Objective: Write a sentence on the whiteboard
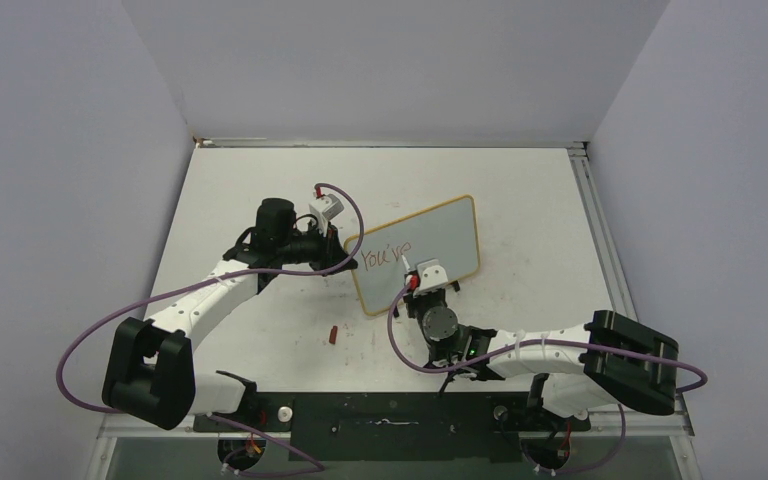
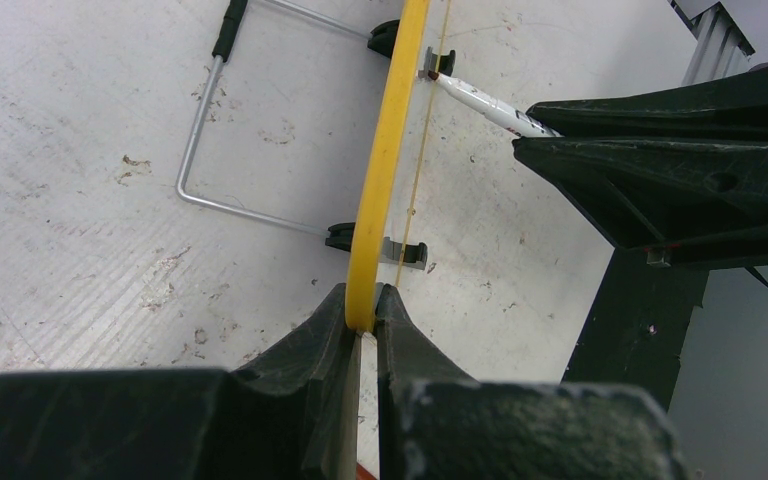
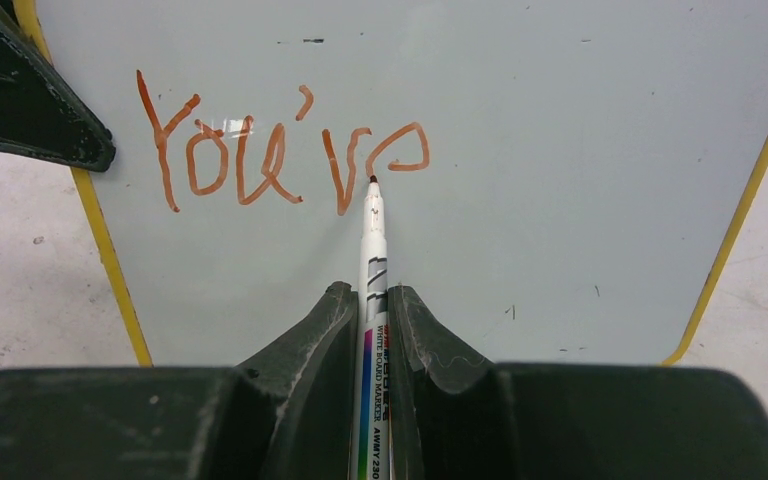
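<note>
Right gripper [image 3: 370,300] clamped on the white marker [image 3: 373,240], tip touching the last letter of the sentence [image 3: 270,150], so far red "You've". Small red piece [image 1: 332,335] lies at the board's 7 o'clock. Whiteboard [image 1: 430,250] mid-table, propped on wire stand [image 2: 200,150]. Left gripper [image 2: 362,305] pinches its yellow rim at 9 o'clock. Tabletop [image 1: 520,190] white, scuffed. Plain grey walls [image 1: 390,70] on three sides.

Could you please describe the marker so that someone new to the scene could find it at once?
On the white table, find the yellow-rimmed whiteboard. At its near edge the right gripper holds a slim white marker, tip at the red writing; nothing else there is pen-shaped.
</note>
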Robot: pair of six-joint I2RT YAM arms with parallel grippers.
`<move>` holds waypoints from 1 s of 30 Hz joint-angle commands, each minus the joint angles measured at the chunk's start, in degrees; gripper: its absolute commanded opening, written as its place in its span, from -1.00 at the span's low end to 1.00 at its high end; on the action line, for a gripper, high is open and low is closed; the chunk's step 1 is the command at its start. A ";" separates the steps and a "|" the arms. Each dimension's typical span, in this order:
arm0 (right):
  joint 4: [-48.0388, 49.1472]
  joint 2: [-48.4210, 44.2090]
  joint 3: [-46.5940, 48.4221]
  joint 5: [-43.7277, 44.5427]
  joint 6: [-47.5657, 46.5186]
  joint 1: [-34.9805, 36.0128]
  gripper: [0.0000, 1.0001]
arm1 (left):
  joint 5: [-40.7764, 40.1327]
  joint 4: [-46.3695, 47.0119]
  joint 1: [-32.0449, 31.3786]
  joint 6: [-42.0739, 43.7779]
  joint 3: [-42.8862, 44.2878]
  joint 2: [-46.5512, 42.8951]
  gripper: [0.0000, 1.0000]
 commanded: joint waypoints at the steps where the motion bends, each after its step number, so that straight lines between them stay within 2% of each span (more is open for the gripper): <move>1: -1.28 0.06 -1.24 1.55 1.97 0.01 -0.89 | -5.17 -7.21 -0.03 1.68 -0.49 1.21 -1.00; 30: -1.78 -2.62 -1.64 0.35 1.56 -4.11 -0.89 | -5.53 -7.54 -0.03 1.86 -0.38 1.37 -1.00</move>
